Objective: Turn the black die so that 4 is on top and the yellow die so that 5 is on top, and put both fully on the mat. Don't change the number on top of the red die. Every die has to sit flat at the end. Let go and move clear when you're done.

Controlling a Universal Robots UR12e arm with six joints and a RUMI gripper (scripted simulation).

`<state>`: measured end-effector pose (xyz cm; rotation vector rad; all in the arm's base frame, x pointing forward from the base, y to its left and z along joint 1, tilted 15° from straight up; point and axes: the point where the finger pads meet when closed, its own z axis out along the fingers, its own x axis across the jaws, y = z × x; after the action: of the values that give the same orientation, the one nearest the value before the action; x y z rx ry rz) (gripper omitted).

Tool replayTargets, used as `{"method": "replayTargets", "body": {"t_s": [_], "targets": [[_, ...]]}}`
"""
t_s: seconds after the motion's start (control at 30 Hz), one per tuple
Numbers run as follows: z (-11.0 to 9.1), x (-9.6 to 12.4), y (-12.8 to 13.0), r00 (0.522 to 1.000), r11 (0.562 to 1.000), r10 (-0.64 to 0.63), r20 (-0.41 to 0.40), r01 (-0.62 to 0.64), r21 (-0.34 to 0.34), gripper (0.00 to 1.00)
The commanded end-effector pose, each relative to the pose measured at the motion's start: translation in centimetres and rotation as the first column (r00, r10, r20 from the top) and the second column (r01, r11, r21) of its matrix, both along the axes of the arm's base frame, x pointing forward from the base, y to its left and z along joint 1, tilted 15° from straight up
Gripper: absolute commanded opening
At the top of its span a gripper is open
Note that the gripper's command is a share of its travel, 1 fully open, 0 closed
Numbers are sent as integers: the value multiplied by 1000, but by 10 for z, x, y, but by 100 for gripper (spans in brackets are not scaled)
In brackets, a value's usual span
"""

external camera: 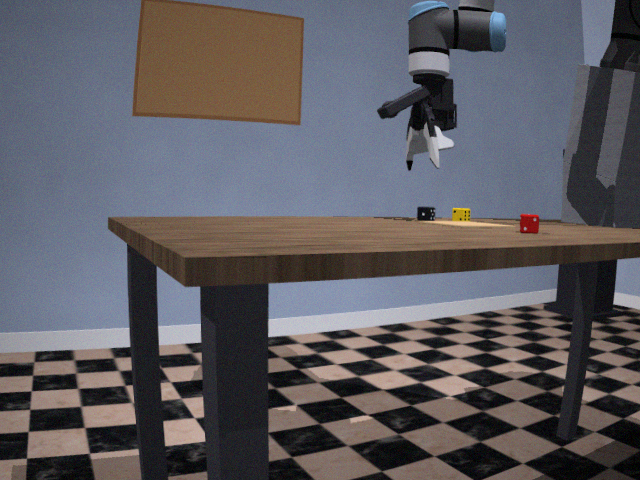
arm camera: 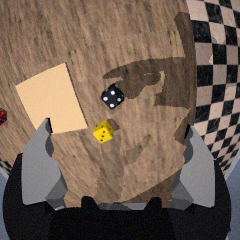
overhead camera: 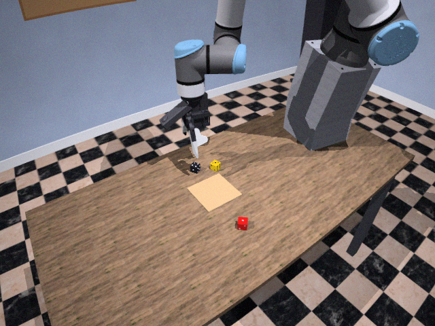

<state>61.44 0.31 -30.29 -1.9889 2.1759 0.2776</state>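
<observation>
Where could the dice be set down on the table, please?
The mat has nothing on it. There is bare wood between the mat and the red die. It is crowded at the mat's far corner, where the black die and yellow die sit.

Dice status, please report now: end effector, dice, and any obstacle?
End effector open, empty, high above the table. Black die and yellow die off the mat, side by side. Nothing in the way.

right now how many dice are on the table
3. The black die and yellow die sit side by side just off the mat's far edge, under the open gripper. The red die sits off the mat's near side. None looks hidden.
</observation>
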Motion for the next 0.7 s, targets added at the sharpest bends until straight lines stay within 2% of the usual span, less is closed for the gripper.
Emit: {"method": "replayTargets", "body": {"t_s": [0.0,0.33,0.4,0.67], "targets": [[0,0,2,992,992,124,35,-125,0,100],[0,-4,7,922,927,374,101,-374,-20,100],[0,-4,7,922,927,374,101,-374,-20,100],[0,-6,10,847,858,513,138,-513,-40,100]]}}
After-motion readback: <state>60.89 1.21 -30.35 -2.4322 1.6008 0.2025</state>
